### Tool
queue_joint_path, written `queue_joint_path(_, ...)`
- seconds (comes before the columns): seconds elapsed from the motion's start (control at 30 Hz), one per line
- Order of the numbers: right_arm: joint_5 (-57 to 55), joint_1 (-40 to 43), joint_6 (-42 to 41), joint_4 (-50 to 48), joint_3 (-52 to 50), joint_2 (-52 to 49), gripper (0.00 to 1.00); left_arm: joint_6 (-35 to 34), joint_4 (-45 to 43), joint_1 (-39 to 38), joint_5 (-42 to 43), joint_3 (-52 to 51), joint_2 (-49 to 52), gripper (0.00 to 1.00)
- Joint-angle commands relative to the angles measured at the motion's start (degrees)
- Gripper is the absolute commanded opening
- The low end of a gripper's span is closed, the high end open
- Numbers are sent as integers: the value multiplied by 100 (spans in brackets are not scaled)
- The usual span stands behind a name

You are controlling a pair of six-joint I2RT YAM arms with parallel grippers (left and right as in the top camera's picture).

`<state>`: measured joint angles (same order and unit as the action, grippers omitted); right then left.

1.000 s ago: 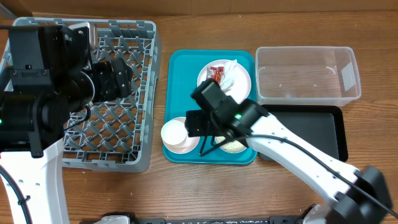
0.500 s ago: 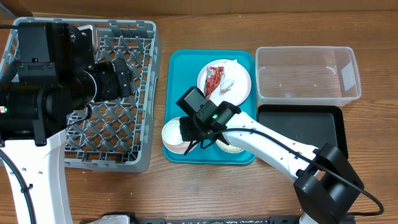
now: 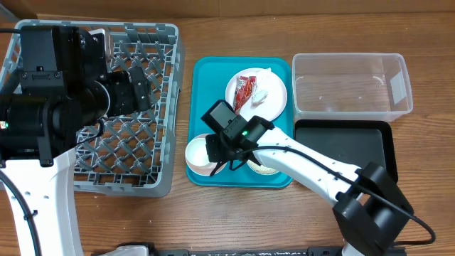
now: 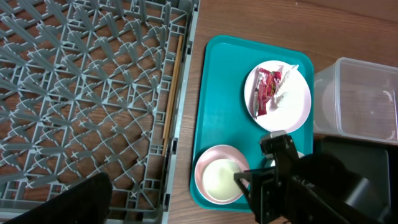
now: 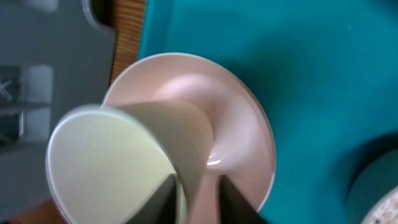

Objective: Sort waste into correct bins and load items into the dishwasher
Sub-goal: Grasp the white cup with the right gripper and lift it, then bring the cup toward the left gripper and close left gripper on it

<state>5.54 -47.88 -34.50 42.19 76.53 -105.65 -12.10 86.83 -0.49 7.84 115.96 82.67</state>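
Black wrist housing and white links make up the right arm. It reaches from the desk's (image 3: 213, 220) near right corner diagonally to the front left of the teal tray (image 3: 206, 85), elbow bent, wrist tilted down. Right hand (image 5: 199, 183): its 2 dark fingers (image 5: 163, 198) straddle the wall of the white cup (image 5: 112, 162), 1 inside the rim and 1 outside, closing on it. The cup is smooth, thin-walled and tilted, and sits inside the pink bowl (image 5: 245, 124), a glossy round vessel on the tray. Just beside it, largely under the arm, is a pale bowl (image 3: 265, 168) with speckled grains.

The left arm, bulky and black, hangs above the dish rack (image 3: 142, 146), a grey plastic lattice with slotted walls. Left hand (image 3: 138, 89): spread open. 1 thin wooden stick (image 4: 172, 87) lies along the rack's right wall.

The round plate (image 3: 276, 99) at the tray's rear carries the crumpled red wrapper (image 3: 245, 88) and white tissue (image 3: 261, 91). The clear tub (image 3: 398, 85) and matte black tray (image 3: 348, 146) stand right of the teal tray, one behind the other.
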Motion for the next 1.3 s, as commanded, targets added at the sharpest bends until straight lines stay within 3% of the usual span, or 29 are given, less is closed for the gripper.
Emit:
queue_joint_path(0.0, -57, -4, -4, -33, 35, -120, 12, -76, -9, 15, -79, 39, -17, 91)
queue_joint_path(0.07, -44, 22, -7, -33, 48, -109, 4, -76, -13, 15, -79, 39, -11, 91)
queue_joint_path(0.33, 297, 514, 0, 186, 48, 778, 4, -76, -9, 15, -76, 39, 26, 93)
queue_joint_path(0.5, 2105, 1523, 826, -11, 48, 1818, 4, 26, -48, 15, 199, 37, 48, 100)
queue_joint_path(0.6, 3807, 2422, 1543, -236, 48, 2337, 4, 514, -184, 15, 1244, 35, 72, 100)
queue_joint_path(0.73, 5549, 3563, 1993, -286, 48, 2651, 4, 1650, -317, 15, 3790, 35, 188, 100)
queue_joint_path(0.87, 6610, 4282, 2271, -295, 48, 2645, 4, 1797, -286, 39, 4920, 35, 468, 100)
queue_joint_path(1.07, 7243, 4474, 2516, -365, 46, 2636, 4, 2214, -247, 179, 8000, 35, 1327, 95)
queue_joint_path(1.27, 7235, 4439, 2245, -671, 46, 2636, 4, 2721, 540, 232, 8284, 17, 2194, 96)
